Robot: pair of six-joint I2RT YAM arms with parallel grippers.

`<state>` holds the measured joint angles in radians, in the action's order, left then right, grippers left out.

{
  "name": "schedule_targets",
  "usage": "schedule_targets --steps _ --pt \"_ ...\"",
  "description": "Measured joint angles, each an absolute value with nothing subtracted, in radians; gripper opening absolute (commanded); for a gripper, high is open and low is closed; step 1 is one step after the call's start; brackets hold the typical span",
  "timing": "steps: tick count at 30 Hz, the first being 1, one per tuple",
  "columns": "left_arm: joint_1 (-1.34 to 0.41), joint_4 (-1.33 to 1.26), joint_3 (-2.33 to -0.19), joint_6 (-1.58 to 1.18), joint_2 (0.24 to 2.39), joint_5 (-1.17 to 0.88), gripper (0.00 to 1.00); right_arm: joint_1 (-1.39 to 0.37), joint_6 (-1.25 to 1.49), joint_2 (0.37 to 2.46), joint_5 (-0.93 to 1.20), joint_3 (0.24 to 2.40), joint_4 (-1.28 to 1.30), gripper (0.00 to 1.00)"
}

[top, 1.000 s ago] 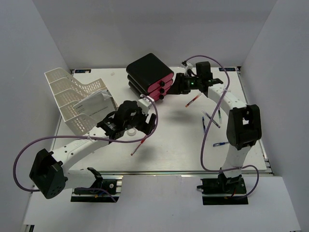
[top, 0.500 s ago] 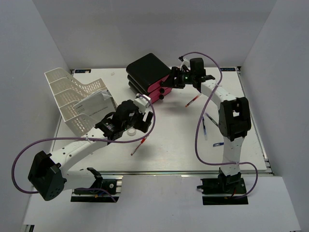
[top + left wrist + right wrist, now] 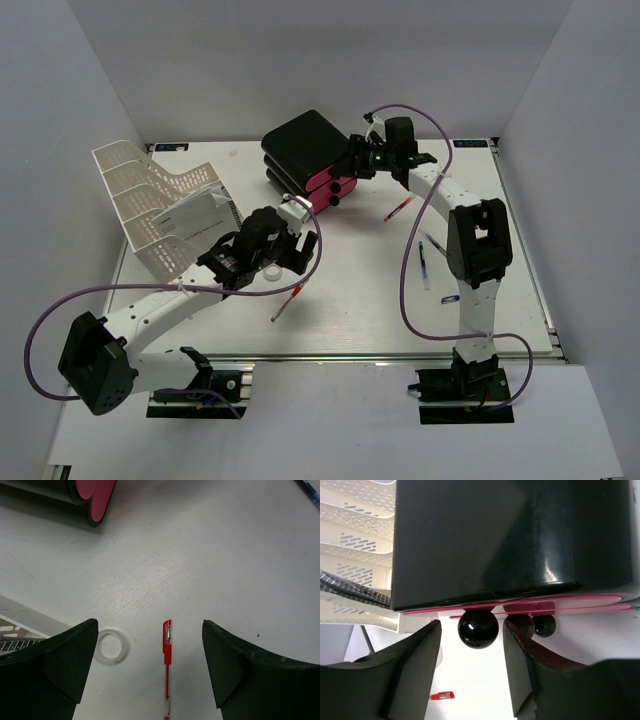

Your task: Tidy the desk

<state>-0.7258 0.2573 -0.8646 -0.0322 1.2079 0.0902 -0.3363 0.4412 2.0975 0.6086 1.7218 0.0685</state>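
The desk (image 3: 370, 300) is a white tabletop. My left gripper (image 3: 283, 262) is open and hovers above a red pen (image 3: 288, 300) lying on the desk. In the left wrist view the red pen (image 3: 167, 652) lies between the open fingers, apart from both, with my gripper (image 3: 149, 632) above it. My right gripper (image 3: 352, 168) is at the front of the black-and-pink drawer unit (image 3: 308, 150). In the right wrist view it (image 3: 472, 626) is open around the top black knob (image 3: 478, 628), with gaps on both sides.
A clear tape ring (image 3: 111, 646) lies left of the red pen. A white mesh paper tray (image 3: 150, 205) holding a notebook (image 3: 195, 215) stands at the left. Another red pen (image 3: 400, 208) and several blue pens (image 3: 425, 265) lie at the right.
My right gripper has moved left to the drawer unit's front and now straddles the top knob. My left gripper shifted slightly back and left; the red pen has not moved.
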Motion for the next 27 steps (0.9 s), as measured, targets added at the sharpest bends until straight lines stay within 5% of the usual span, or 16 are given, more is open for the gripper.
schedule_targets --steps 13,27 --pt "-0.726 0.255 -0.864 -0.03 1.221 0.081 0.94 -0.343 0.451 2.1 0.592 1.665 -0.009 0.29" --pt "-0.726 0.243 -0.857 -0.025 1.22 0.019 0.94 -0.319 0.438 1.884 0.578 1.327 -0.138 0.28"
